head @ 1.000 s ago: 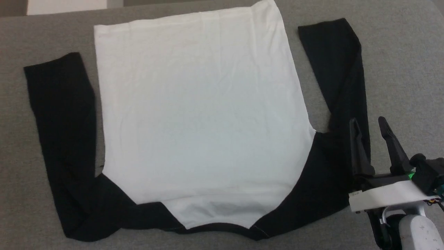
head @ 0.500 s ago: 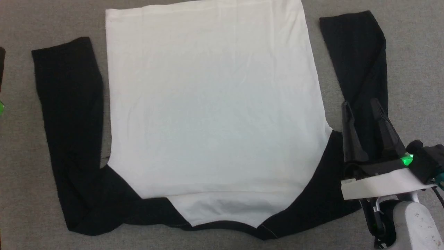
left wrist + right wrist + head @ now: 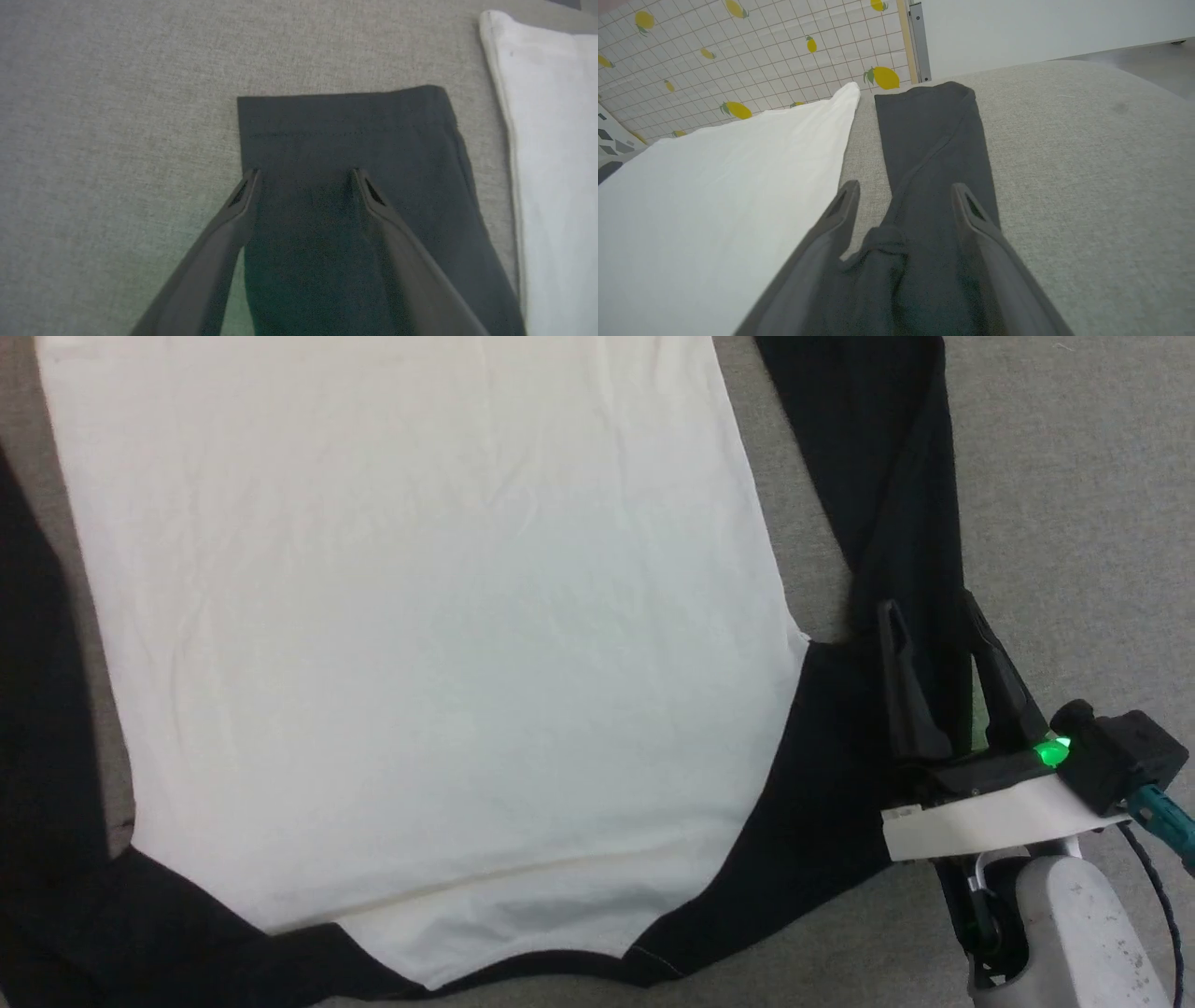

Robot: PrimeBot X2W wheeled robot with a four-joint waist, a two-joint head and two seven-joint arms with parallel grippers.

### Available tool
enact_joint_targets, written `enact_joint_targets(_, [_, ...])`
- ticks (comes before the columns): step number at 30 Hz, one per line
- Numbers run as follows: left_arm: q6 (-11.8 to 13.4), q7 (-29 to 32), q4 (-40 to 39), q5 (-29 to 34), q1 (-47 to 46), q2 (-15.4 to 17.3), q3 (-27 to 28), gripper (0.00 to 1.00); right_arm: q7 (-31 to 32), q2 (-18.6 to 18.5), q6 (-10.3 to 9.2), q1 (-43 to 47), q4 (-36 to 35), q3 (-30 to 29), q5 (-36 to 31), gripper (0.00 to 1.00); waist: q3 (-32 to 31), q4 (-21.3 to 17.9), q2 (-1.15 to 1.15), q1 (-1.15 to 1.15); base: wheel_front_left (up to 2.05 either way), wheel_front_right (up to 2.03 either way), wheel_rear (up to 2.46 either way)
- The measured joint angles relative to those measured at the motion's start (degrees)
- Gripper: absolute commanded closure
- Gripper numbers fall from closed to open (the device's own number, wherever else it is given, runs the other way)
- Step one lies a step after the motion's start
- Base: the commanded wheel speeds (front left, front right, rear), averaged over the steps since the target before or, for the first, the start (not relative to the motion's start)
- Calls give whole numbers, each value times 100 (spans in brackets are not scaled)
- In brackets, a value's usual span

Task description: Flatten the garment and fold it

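Note:
The garment point(image 3: 420, 616) lies flat on a grey fabric surface, white body up, neck toward me, black sleeves on both sides. My right gripper point(image 3: 929, 605) is open just above the right sleeve point(image 3: 896, 476) near the armpit. Its fingers straddle that sleeve point(image 3: 934, 135) in the right wrist view, where the gripper point(image 3: 904, 187) has nothing between its fingers. My left gripper point(image 3: 304, 172) is open over the left sleeve, a little short of the cuff point(image 3: 345, 116), holding nothing. The white body's edge point(image 3: 551, 140) runs along the right of that view.
Grey fabric surface point(image 3: 1074, 523) stretches to the right of the garment, and bare fabric point(image 3: 117, 140) also lies beside the left cuff. Beyond the surface's far edge hang a lemon-patterned sheet point(image 3: 738, 42) and a white wall point(image 3: 1041, 28).
The head camera has moved in and turned right, so the garment sits larger and further left. My right gripper has edged inward over the right sleeve, still open.

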Motion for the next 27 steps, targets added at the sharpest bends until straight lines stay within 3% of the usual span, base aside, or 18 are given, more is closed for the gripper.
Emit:
enact_joint_targets(10, [556,86,-301,492,292,369,46,0,-48,0,0,-1,76,56,2,0,143,-94,0,0,0,0,0])
enact_joint_targets(16, [578,-138,-466,404,328,367,269,0,-48,0,0,-19,71,79,-1,0,193,-39,0,0,0,0,0])
enact_joint_targets(27, [608,49,-683,45,378,212,392,0,-46,0,0,-181,41,154,-1,0,477,-28,0,0,0,0,0])
